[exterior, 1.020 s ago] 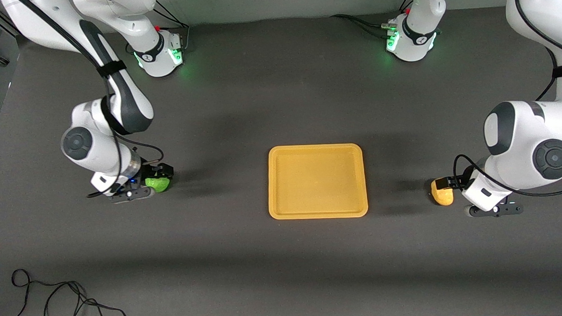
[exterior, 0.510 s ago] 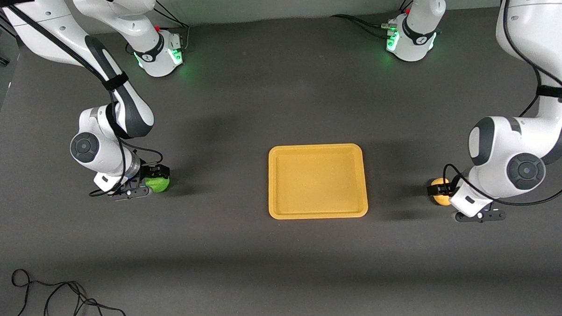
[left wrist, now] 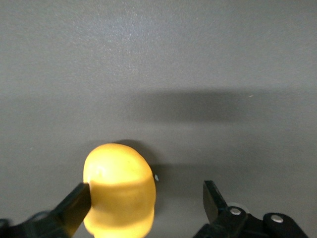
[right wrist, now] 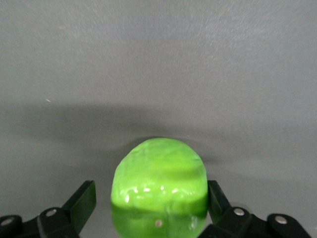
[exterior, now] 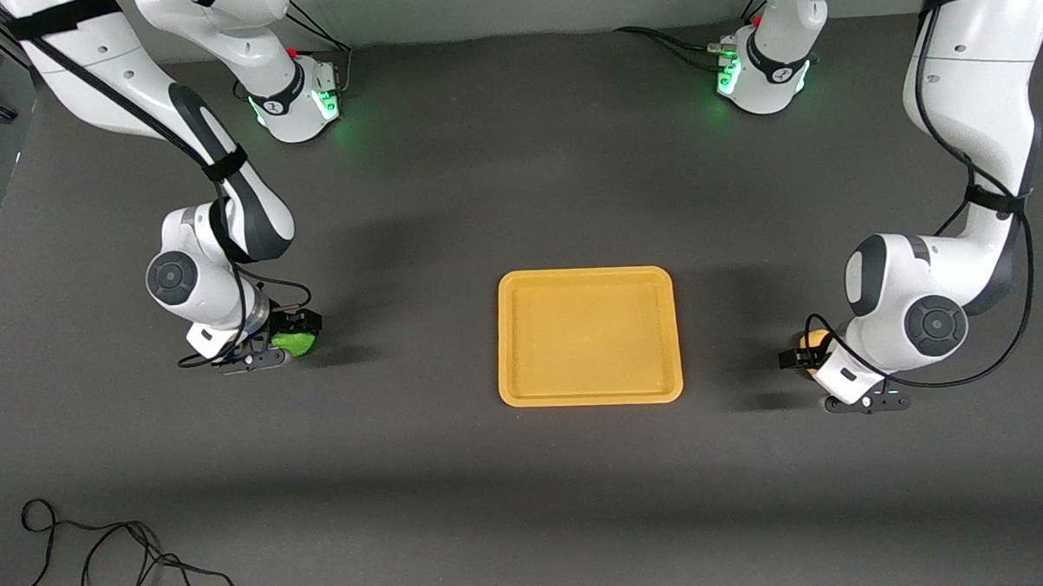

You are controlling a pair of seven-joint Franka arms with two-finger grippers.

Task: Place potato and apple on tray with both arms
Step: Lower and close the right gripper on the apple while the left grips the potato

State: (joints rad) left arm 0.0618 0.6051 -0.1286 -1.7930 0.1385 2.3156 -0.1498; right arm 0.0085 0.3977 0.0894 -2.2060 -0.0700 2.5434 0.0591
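I am seeing my right tool (right wrist: 151, 210) sitting low at the right arm's end of the tabletop (exterior: 448, 183), its two fingers (right wrist: 81, 201) spread either side of the apple (right wrist: 159, 186) — one just beside it, the other apart, so not clenched. My left tool (left wrist: 146, 203) is hanging spread at the left arm's end, one finger (left wrist: 77, 203) touching the potato (left wrist: 119, 191) and the other well clear — the tray (exterior: 591, 395) is lying between both tools.
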